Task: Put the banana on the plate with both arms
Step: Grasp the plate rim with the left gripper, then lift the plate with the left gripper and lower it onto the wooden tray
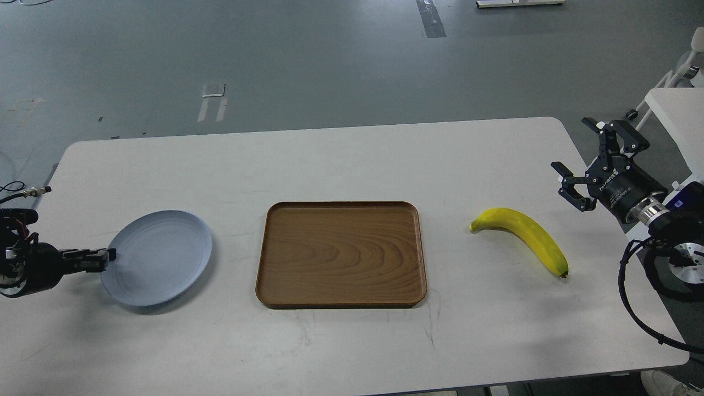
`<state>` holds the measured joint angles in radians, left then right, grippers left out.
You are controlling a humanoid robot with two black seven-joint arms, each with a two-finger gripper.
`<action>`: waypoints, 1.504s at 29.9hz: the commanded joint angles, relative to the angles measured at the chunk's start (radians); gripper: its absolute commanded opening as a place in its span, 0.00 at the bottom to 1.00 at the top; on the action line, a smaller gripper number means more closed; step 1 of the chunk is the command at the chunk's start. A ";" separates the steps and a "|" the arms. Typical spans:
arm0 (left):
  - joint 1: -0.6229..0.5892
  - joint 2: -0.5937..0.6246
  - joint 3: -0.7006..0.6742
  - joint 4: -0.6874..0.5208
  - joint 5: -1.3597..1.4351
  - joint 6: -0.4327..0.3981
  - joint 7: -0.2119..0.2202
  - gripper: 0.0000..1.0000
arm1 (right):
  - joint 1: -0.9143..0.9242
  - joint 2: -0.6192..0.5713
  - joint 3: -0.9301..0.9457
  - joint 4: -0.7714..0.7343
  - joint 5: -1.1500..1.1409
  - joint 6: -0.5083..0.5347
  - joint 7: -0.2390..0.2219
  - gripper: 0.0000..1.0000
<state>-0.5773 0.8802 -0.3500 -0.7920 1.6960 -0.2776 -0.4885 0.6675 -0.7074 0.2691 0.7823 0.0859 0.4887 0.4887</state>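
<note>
The yellow banana [522,235] lies on the white table right of the tray, stem end to the left, dark tip toward the front right. The pale blue-grey plate [159,256] sits at the table's left. My left gripper [109,255] is low over the table, its tip at the plate's left rim; its fingers are seen edge-on, so I cannot tell whether they hold the rim. My right gripper [572,143] hangs open and empty above the table's right edge, up and to the right of the banana.
A rectangular brown wooden tray [341,300] lies in the middle of the table between plate and banana. Another white table [679,115] stands off to the right. The right arm's cables [632,297] loop over the table's right edge.
</note>
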 commanded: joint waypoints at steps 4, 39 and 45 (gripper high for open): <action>-0.035 0.005 -0.001 -0.015 -0.048 -0.009 0.000 0.00 | 0.003 -0.001 0.001 0.000 0.000 0.000 0.000 1.00; -0.559 -0.608 0.333 0.057 -0.079 -0.207 0.000 0.00 | -0.005 -0.078 0.009 -0.018 0.002 0.000 0.000 1.00; -0.549 -0.685 0.355 0.149 -0.081 -0.195 0.000 0.00 | -0.005 -0.083 0.009 -0.018 0.002 0.000 0.000 1.00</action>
<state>-1.1319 0.2246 -0.0048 -0.6828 1.6160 -0.4757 -0.4889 0.6621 -0.7883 0.2770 0.7639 0.0870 0.4887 0.4887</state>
